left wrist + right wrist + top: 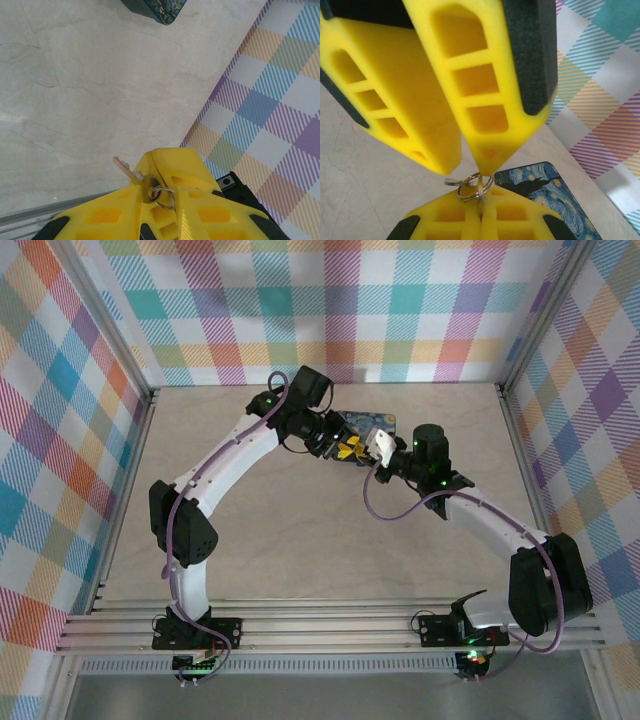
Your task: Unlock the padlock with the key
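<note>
I have the key [124,168] between the left tool's part-open fingers, low in its wrist view, blade jutting left. The right tool [467,172] is clenching at the key ring [471,186]; I'm judging one pinch should be firm before the other loosens.

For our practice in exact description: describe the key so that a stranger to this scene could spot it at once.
Over the far half of the pale tabletop, find the yellow fingers of the left gripper. The key sits between them, its small blade poking out sideways. Unlike the big starry-night tin nearby, it is tiny, metal, and carries a thin silver ring.
</note>
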Robot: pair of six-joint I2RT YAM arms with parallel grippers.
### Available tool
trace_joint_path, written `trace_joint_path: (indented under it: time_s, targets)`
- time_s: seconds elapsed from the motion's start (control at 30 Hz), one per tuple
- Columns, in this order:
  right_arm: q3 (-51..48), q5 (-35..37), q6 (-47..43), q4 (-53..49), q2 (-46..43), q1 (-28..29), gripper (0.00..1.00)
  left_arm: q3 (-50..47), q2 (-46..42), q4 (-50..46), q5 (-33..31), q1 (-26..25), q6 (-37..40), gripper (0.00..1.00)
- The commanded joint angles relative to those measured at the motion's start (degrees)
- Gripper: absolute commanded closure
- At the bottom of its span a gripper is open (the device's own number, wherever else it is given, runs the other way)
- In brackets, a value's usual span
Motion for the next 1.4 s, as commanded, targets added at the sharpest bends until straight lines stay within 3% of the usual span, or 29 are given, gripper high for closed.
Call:
trace_joint_path:
  time_s: [0.0, 0.87, 1.13, 1.23, 1.37]
  targets:
    - [-0.37, -1.88, -1.55, 0.56, -0.59, 0.77, 1.0, 0.17, -2.66, 0.25, -0.08, 0.39, -0.53, 0.76]
    - [0.98, 0.41, -4.59, 0.03, 1.41, 2.46, 1.0, -4.12, -3.29, -0.65, 3.64, 0.31, -2.88, 0.78]
    - [0.73, -0.86, -4.77, 0.94, 1.14, 2.88, 1.0, -6.01, -3.19, 1.6, 4.43, 0.4, -3.07, 0.99]
    - [0.69, -0.33, -4.86, 0.78, 1.15, 2.87, 1.0, -7.48, -3.64, 3.08, 4.61, 0.7, -2.53, 1.0]
    - [0.64, 0.63, -4.18, 0.5, 0.82, 2.88, 0.79, -8.94, -4.32, 5.17, 4.46, 1.59, 0.6, 1.0]
